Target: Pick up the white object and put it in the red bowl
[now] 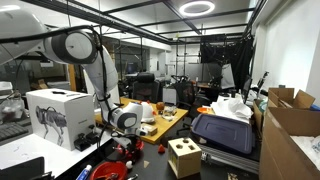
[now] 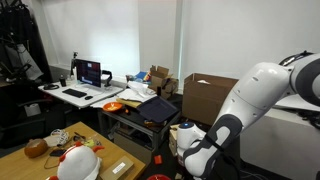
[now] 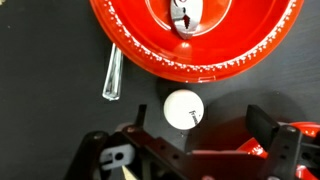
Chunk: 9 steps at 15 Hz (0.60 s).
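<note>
In the wrist view a small white ball (image 3: 183, 108) with dark print lies on the black surface. My gripper (image 3: 200, 120) is open just above it. The ball sits between the two fingers, nearer the left one, and neither finger touches it. A glossy red curved edge (image 3: 270, 148) shows at the lower right, mostly hidden behind the gripper; I cannot tell whether it is the small red bowl. In an exterior view the gripper (image 1: 125, 121) hangs low over the dark table, and the ball is visible there.
A wide orange-red bowl (image 3: 200, 45) with a small object inside fills the top of the wrist view, just beyond the ball. A shiny utensil handle lies to the left. A wooden cube with holes (image 1: 183, 157) stands nearby. Cardboard boxes (image 1: 290, 125) stand at the side.
</note>
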### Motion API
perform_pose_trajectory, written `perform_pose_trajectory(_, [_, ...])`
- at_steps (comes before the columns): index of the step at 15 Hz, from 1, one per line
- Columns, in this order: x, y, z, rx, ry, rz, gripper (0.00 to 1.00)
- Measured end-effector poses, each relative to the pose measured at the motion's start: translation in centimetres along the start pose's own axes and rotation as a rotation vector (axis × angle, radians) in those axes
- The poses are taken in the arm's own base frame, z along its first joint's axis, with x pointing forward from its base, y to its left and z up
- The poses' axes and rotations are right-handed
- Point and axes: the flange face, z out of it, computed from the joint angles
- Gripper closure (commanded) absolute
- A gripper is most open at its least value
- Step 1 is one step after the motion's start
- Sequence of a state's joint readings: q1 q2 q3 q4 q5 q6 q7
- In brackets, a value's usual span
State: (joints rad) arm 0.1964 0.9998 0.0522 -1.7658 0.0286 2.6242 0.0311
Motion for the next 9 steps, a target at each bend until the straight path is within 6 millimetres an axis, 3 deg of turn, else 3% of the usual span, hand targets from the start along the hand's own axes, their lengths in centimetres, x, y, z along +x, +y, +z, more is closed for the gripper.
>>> perform_pose_trajectory(5, [-0.1,0.0,0.3,0.0,-0.004,0.001,0.0])
perform_pose_trajectory(9, [-0.6,0.1,2.0,0.0,-0.001,0.002,0.0])
